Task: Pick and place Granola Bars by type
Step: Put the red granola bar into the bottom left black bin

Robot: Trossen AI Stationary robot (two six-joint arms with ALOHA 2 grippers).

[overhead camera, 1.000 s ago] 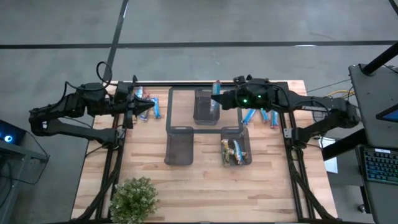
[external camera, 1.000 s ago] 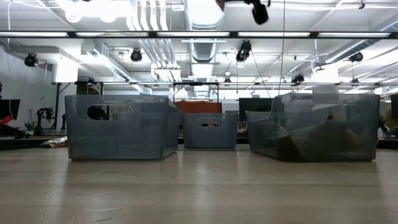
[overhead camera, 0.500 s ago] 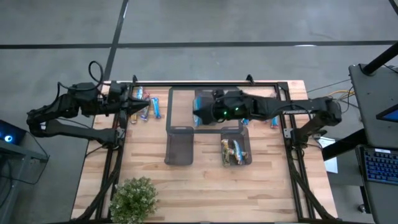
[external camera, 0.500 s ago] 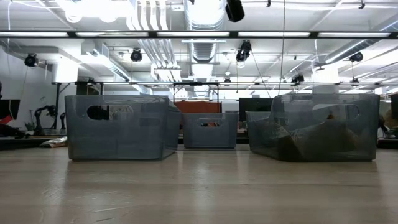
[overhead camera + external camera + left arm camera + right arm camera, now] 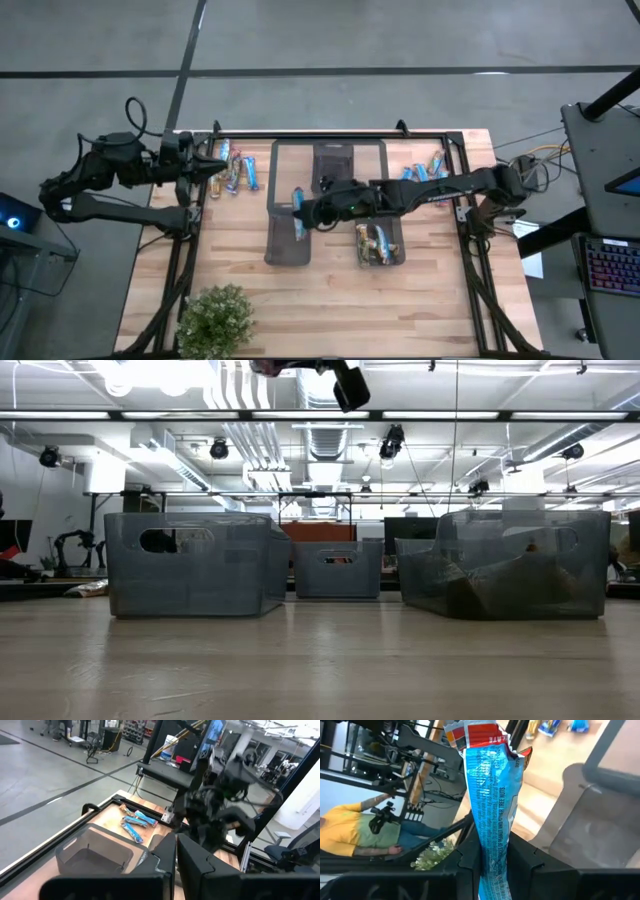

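Observation:
My right gripper point(image 5: 305, 212) reaches across the table and hangs over the near-left mesh bin point(image 5: 288, 240), shut on a blue granola bar point(image 5: 492, 795) with a red end. It shows at the top of the low view point(image 5: 345, 382). My left gripper point(image 5: 222, 168) waits shut at the table's far-left corner, beside a cluster of loose bars point(image 5: 238, 174) lying flat on the wood. More blue bars point(image 5: 425, 174) lie at the far right. Brownish-gold bars point(image 5: 374, 242) sit in the near-right bin point(image 5: 398, 222). My right gripper pinches the blue bar between its two fingers point(image 5: 522, 857), on the plain blue stretch of the wrapper point(image 5: 494, 851) away from the red end. The bar sticks out beyond the fingertips, red end point(image 5: 480, 732) farthest out. It is lifted clear, above the near-left bin.
A third mesh bin point(image 5: 334, 168) stands at the far middle. A potted plant point(image 5: 213, 318) sits at the near-left corner. Bare wood point(image 5: 400, 310) runs along the near edge. A person in a yellow shirt point(image 5: 350, 835) shows beyond the table in the right wrist view.
My right gripper has carried the blue bar from over the far bin toward the table's left and near edges, ending above the near-left bin. My left arm has drawn back slightly toward the left edge.

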